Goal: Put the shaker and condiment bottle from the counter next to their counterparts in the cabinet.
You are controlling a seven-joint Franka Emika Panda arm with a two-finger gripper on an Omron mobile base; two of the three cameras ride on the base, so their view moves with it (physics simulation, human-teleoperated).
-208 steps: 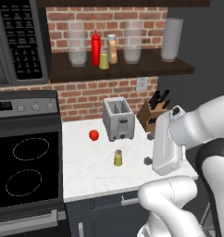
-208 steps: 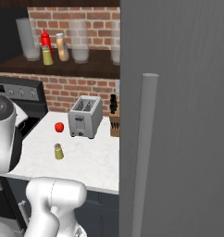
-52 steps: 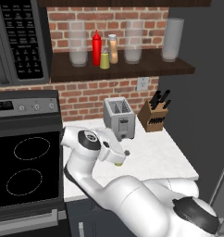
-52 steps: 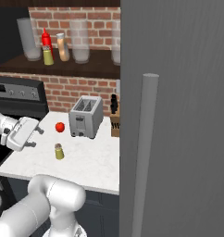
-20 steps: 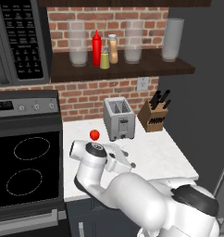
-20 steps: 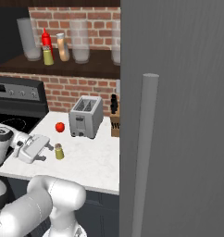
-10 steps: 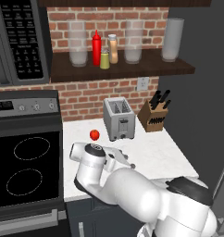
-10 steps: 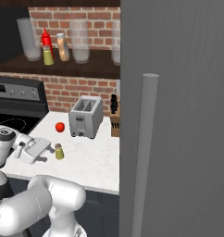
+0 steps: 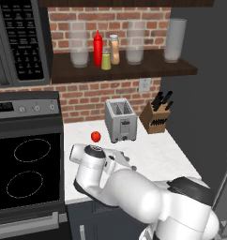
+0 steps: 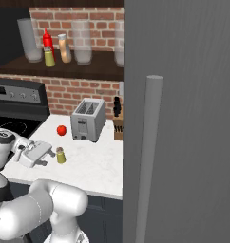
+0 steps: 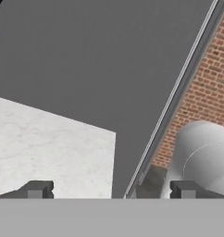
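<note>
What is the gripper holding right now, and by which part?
Nothing. The gripper is open, low over the counter beside the shaker, with nothing between its fingers.

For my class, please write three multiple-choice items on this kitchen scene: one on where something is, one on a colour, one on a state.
1. Where does the shaker stand?
A. On the white counter, just beside the gripper
B. On the stove
C. On top of the toaster

2. What colour is the round fruit left of the toaster in the right base view?
A. Green
B. Red
C. Purple

3. How do the gripper's jaws stand?
A. Shut on the shaker
B. Shut on nothing
C. Open, holding nothing

Answers:
1 A: the small yellow-olive cylinder stands on the counter next to the gripper.
2 B: it is plainly red.
3 C: the hand view shows the two fingertips wide apart with nothing between them.
</note>
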